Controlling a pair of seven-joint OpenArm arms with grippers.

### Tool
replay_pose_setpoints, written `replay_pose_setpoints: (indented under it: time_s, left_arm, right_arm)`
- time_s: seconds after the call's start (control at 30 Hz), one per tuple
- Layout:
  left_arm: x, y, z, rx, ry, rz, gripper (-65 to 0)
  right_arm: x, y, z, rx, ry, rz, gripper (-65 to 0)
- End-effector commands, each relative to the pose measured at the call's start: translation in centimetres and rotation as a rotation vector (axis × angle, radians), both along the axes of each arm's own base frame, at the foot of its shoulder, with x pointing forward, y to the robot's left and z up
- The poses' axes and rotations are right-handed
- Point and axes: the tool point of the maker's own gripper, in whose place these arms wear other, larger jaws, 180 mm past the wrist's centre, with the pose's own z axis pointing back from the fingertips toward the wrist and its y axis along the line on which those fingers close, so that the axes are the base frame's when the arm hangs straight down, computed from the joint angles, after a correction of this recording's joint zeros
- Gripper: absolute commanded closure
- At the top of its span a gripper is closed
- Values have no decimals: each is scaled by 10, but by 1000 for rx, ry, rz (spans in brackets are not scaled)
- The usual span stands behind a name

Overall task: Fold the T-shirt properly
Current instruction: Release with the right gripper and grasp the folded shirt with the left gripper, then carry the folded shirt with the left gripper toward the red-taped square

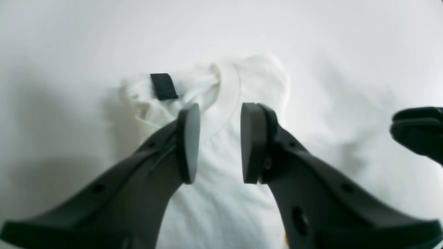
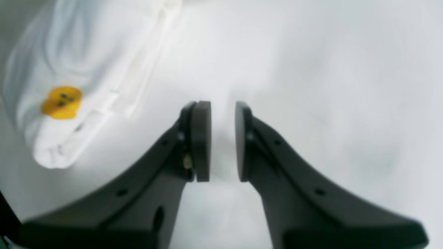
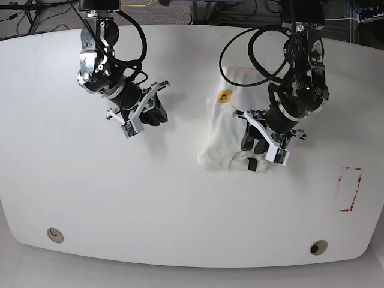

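White cloth on a white tabletop [image 3: 180, 204], so edges are hard to read. T-shirt [image 3: 231, 129] lies right of centre in the base view, already narrowed into a longish strip, collar end toward the near edge, small orange print [image 3: 224, 96] near the far end.

Left hand [image 1: 219, 141] hangs directly over the collar end: pads apart w/ a clear gap, nothing between them. Neckline rib and the black neck label [image 1: 163, 86] sit just beyond its tips in the wrist view. Right hand [image 2: 222, 140] is well apart from the shirt, over bare tabletop; pads close together but not touching, holding nothing. In its wrist view the shirt's far end and orange print show off to one side.

Judgement: step in hand looks like picking up the collar end to fold it over toward the far end.

To do it well:
- Drop straight down, pinch through all layers at the collar rib, not just the top ply; the bunched bit by the label could slip out otherwise.
- Probably bring the right hand in to take the other corner or pin the far end, so the strip doesn't drag or twist.
- Lift low, carry along the strip's length, lay edges flush, then let go.
- Risk: one-handed pull skews the fold, leaves creases.
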Motion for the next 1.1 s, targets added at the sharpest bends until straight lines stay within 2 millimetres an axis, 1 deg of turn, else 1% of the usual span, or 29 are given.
replay_pose_setpoints:
  time_s: [0.0,0.1,0.17,0.23,0.3,0.33,0.5,0.53,0.63,0.73,0.77,0.87,0.97,1.07]
  left_arm:
    - [5,-7,6,4,-52,50,-176]
    - [0,-14,-11,61,-35,61,-178]
    - [-4,-18,-26,100,-14,53,-178]
    - [-8,-23,-45,134,15,32,-178]
    - [-12,-23,-64,156,46,27,-178]
    - [-12,-22,-68,160,53,29,-178]
    - [-18,4,-106,180,115,88,-178]
    - [-19,8,-111,182,124,98,-178]
    - [-25,29,-132,211,168,124,-178]
    - [-31,45,-147,241,197,133,-178]
    - [-31,48,-148,246,200,135,-178]
    - [-33,65,-152,282,201,134,-178]
    - [-36,81,-152,319,204,131,-178]
    - [-45,94,-156,353,218,104,-178]
  right_arm:
    - [10,-10,15,2,-57,-19,-109]
    - [9,-12,14,1,-55,-25,-109]
    - [9,-12,14,1,-55,-25,-109]
    - [9,-11,14,2,-55,-25,-109]
    - [9,-11,15,4,-55,-26,-109]
    - [9,-11,15,4,-55,-26,-109]
    - [9,-13,14,1,-54,-30,-109]
    - [9,-13,14,1,-52,-30,-109]
    - [9,-13,14,1,-54,-30,-109]
    - [9,-13,15,1,-57,-29,-109]
    - [9,-13,15,1,-57,-29,-109]
    - [5,-13,13,0,-49,-30,-109]
    - [5,-13,18,-3,-64,-26,-109]
    - [5,-12,21,-4,-73,-25,-109]
